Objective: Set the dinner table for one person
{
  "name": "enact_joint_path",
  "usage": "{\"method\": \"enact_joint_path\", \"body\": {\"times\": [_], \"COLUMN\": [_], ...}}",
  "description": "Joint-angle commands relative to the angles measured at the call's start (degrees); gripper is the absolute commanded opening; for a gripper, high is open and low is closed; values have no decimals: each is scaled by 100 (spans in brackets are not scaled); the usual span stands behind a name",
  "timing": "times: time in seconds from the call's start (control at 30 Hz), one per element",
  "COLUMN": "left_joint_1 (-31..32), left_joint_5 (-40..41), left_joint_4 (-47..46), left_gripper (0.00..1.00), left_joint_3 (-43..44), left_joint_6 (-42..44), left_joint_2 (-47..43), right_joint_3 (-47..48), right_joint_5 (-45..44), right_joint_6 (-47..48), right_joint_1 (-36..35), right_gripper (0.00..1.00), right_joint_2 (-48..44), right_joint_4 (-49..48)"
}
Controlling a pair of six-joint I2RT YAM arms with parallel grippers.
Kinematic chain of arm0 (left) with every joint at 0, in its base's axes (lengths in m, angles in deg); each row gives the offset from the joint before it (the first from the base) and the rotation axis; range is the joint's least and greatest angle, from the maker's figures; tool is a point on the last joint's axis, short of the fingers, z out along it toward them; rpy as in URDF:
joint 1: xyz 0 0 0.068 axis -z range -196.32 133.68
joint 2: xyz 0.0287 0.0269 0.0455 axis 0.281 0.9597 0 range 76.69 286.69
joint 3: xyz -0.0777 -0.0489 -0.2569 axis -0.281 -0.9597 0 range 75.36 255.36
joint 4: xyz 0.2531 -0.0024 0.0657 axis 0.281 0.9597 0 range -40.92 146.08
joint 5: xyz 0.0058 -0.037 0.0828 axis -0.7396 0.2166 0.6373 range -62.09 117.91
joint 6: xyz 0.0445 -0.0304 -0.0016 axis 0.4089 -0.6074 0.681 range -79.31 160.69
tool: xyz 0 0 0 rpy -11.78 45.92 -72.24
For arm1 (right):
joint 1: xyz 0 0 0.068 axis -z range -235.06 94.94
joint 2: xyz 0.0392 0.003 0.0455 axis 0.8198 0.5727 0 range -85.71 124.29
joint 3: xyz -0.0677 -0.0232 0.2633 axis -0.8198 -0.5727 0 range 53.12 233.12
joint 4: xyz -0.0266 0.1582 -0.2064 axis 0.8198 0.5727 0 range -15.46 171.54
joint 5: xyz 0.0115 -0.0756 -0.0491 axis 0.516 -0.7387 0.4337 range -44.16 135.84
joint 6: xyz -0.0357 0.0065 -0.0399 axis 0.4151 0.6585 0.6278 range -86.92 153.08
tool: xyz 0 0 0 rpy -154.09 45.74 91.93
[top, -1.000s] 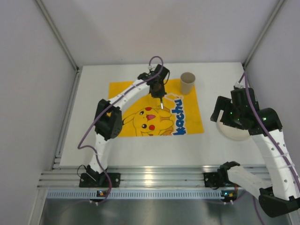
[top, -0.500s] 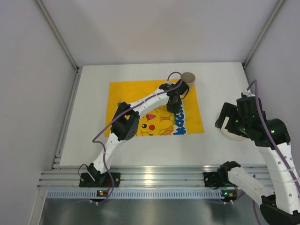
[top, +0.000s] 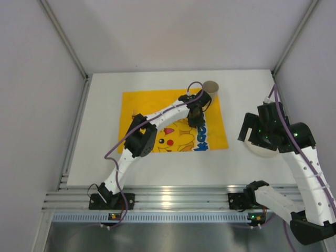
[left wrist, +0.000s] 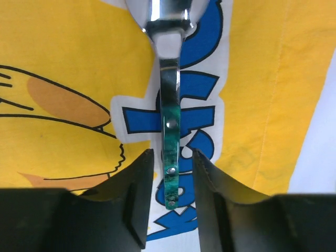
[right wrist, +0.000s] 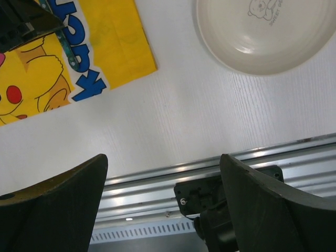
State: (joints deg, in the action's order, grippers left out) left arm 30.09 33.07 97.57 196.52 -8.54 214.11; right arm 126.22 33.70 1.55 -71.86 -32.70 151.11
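Meanwhile, utensil (left wrist: 169, 94) over the mat (left wrist: 63, 52), cup (top: 211, 87) at its far edge.
Astride its handle the left gripper (left wrist: 172, 157) is spread; the right gripper (right wrist: 163, 160) is spread near the bear-printed plate (right wrist: 247, 47) on the table (right wrist: 173, 105).

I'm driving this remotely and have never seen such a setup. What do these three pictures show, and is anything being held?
Two robot arms are bolted at the near edge of a white table. The wide picture looks down from above. The other two come from a camera on each wrist, with that arm's own fingers at the bottom. On the table are a yellow Pikachu mat, a tan cup by its far right corner, and a pale plate further right. The left gripper straddles a green-handled utensil lying on the mat, fingers apart, not squeezing. The right gripper hangs open and empty near the plate.
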Motion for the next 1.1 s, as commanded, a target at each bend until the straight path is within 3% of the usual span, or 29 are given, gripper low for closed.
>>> {"method": "enact_joint_path", "body": {"times": [0.0,0.2,0.4,0.73,1.07], "left_joint_1": [52,61,35,-185,-625], "left_joint_5": [-86,141,527,1363,1460], "left_joint_4": [-279,-235,-50,520,1118], "left_gripper": [44,70,73,72,71], "left_joint_3": [-40,-303,-953,-2307,-3169], "left_joint_6": [36,168,308,669,652], "left_joint_2": [-66,-733,-1970,-4065,-5348], "right_joint_3": [-24,-735,-1087,-358,-771], "right_joint_5": [-25,-96,-42,-1070,-632], "right_joint_6": [121,138,199,604,692], "right_joint_1": [45,54,54,247,1046], "right_gripper": [89,92,92,89,80], "right_joint_2": [7,104,1146,3056,4049], "right_joint_4": [7,-599,-1671,-2348,-3561]}}
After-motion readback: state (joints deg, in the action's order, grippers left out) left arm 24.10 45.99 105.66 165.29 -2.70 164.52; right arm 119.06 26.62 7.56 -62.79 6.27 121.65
